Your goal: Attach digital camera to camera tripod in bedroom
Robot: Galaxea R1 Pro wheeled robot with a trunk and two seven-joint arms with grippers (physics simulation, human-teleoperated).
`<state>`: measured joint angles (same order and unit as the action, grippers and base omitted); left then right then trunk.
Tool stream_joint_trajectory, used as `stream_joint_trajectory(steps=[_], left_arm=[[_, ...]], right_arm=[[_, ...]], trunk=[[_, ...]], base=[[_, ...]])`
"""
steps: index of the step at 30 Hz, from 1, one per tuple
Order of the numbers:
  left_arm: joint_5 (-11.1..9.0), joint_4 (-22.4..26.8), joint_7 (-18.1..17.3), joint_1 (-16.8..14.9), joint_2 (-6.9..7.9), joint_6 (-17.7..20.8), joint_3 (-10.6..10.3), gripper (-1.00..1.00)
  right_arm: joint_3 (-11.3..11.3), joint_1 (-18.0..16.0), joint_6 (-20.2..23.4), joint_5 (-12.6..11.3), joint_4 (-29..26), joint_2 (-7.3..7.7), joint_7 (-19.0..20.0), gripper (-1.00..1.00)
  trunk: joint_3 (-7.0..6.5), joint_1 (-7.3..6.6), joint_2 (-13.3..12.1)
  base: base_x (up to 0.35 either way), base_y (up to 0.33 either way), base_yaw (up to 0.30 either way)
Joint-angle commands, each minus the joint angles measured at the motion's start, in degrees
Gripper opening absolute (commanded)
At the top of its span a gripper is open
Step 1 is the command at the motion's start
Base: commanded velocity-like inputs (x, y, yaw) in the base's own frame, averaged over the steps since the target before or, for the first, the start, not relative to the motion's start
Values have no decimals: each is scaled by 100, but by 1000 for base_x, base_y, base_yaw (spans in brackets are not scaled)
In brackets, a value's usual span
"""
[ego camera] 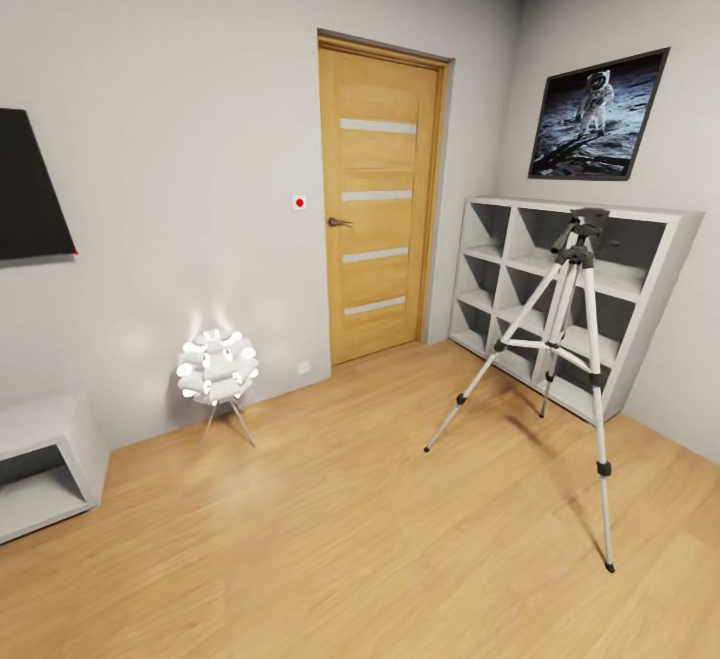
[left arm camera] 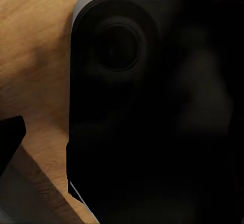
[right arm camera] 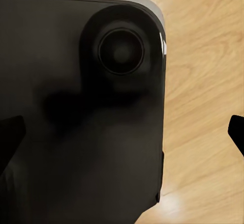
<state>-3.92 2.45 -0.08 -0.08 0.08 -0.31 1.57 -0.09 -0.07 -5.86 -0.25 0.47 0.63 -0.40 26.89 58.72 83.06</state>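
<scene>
i see the camera tripod standing at one o'clock, its head bare, so attaching is left. both end effectors are open.

Open wood floor spreads from six o'clock toward the door at twelve, while the camera tripod at one fronts the cube shelf and a globe lamp stands at eleven.
</scene>
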Motion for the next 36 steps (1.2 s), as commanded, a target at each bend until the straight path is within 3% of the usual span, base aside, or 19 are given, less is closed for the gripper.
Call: stream_joint_trajectory(steps=[1, 26, 36], left_arm=[[-43, 1, -1, -1, 0, -4, 11, 100], [-48, 1, -1, -1, 7, -2, 10, 100], [-48, 1, -1, -1, 9, -4, 10, 100]], right_arm=[[-6, -2, -28, -11, 5, -4, -4, 100], [-9, -2, -28, -28, 5, -10, -4, 100], [-7, -2, -21, -25, 5, -3, -4, 100]], trunk=[[4, 1, 2], [4, 1, 2], [4, 1, 2]], base=[[13, 0, -104], [2, 0, -215], [0, 0, -64]])
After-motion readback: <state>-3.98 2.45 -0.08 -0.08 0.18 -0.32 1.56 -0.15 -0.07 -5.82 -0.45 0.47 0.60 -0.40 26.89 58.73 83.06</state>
